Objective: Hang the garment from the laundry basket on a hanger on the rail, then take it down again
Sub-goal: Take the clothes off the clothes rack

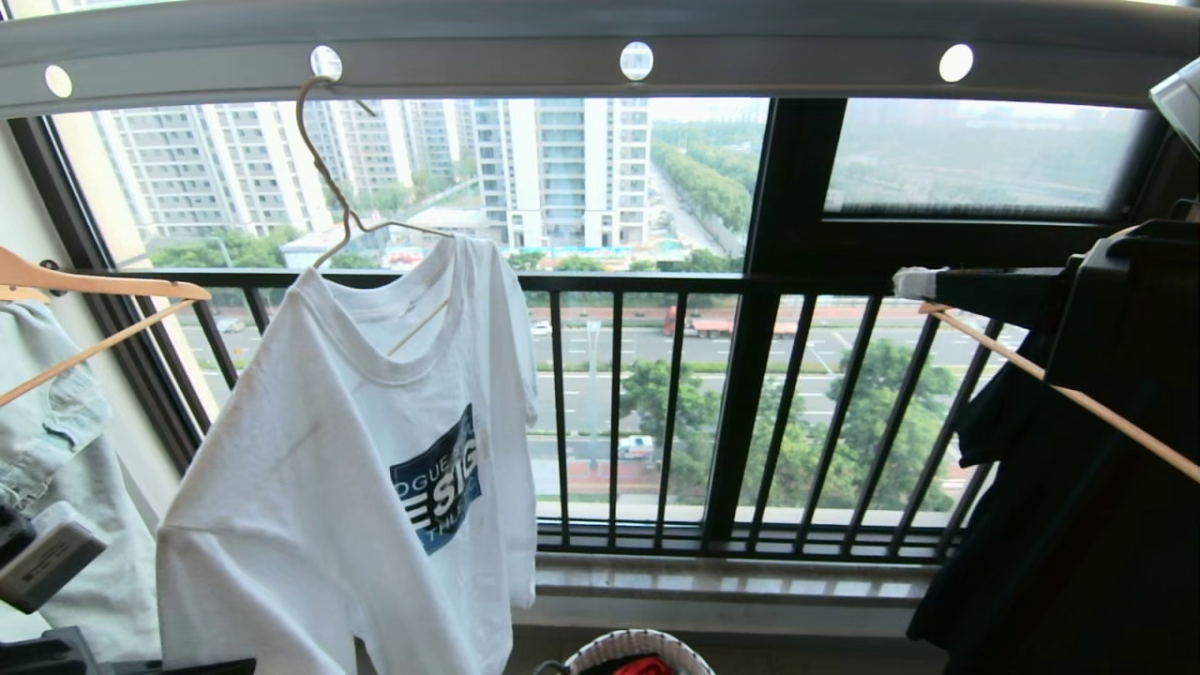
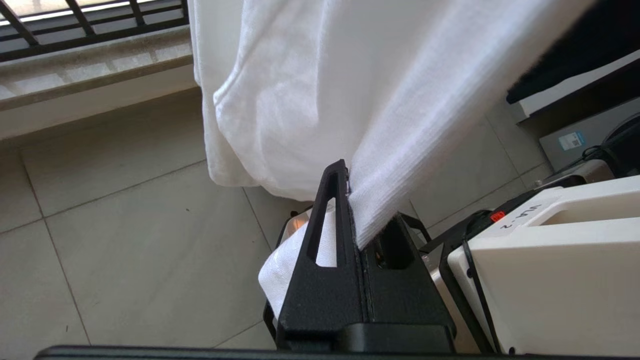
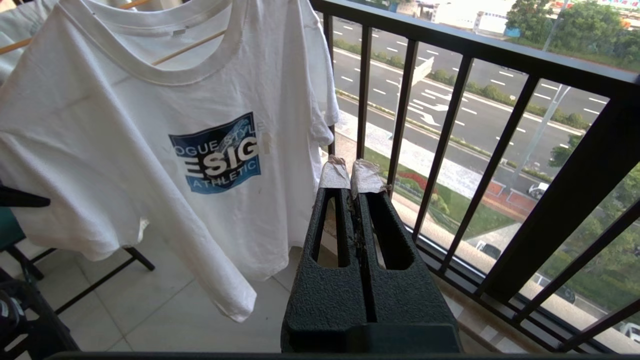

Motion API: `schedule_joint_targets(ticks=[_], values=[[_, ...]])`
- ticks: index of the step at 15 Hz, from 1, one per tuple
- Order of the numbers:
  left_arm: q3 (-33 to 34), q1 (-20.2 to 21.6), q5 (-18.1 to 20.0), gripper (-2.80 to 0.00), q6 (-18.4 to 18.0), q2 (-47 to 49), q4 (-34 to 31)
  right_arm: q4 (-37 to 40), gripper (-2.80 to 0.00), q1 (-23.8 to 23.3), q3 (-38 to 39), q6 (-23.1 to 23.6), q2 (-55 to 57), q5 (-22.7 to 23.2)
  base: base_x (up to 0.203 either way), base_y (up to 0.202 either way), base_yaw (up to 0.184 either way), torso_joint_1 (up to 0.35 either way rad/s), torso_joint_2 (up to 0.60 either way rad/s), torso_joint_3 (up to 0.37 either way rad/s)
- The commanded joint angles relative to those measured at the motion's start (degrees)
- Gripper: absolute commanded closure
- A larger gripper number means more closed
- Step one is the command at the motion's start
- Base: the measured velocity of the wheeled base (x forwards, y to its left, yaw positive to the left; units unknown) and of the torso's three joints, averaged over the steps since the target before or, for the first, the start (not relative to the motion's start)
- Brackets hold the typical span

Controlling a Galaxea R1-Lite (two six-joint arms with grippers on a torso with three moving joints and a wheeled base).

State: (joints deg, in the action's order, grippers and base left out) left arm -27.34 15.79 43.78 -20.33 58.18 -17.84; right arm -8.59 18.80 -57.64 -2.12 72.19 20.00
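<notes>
The white T-shirt garment [image 1: 356,441] with a dark blue chest emblem hangs on the thin cream wire hanger [image 1: 323,178]. The hanger's hook sits in a hole of the grey rail [image 1: 600,42] overhead. My left gripper [image 2: 350,185] is shut on a fold of the garment [image 2: 310,100] near its lower edge, and the cloth runs taut up from the jaws. My right gripper [image 3: 350,172] is shut and empty, held to the right of the garment [image 3: 150,125] in front of the window bars; its taped tips [image 1: 914,281] show in the head view. The laundry basket [image 1: 637,652] peeks in at the bottom edge.
A pale green denim garment [image 1: 56,422] hangs on a wooden hanger at the left. A black garment [image 1: 1031,487] hangs on another at the right. The black window railing [image 1: 750,281] and stone sill [image 1: 731,577] lie behind. A white robot housing [image 2: 550,260] sits beside the left gripper.
</notes>
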Motion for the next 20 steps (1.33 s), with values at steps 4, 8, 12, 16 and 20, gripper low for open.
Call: schedule_joint_targets(ticks=[4,8,12,16,20], values=[[0.74,0.3,-2.38,0.0,2.93,-6.46,-3.92,-0.02,0.0,0.01,-0.11,0.01,-0.03,0.12,0.0,0.0,0.0,0.0,0.0,0.0],[4.12,0.3,-7.53,0.0,3.02,-6.82,-3.97,-0.02,0.0,0.01,-0.11,0.01,-0.01,0.03,0.0,0.0,0.0,0.0,0.0,0.0],[6.49,0.3,-8.0,0.0,3.02,-8.61,-4.05,-0.02,0.0,0.01,-0.11,0.01,0.05,0.03,0.0,0.0,0.0,0.0,0.0,0.0],[7.2,0.3,-8.09,0.0,3.02,-9.3,-3.7,-0.02,0.0,0.01,-0.11,0.01,0.14,0.03,0.0,0.0,0.0,0.0,0.0,0.0],[5.54,0.3,-8.17,-2.8,3.46,-11.93,-3.92,-0.07,0.0,0.01,-0.18,0.01,0.14,0.03,0.0,0.0,0.0,0.0,0.0,0.0]])
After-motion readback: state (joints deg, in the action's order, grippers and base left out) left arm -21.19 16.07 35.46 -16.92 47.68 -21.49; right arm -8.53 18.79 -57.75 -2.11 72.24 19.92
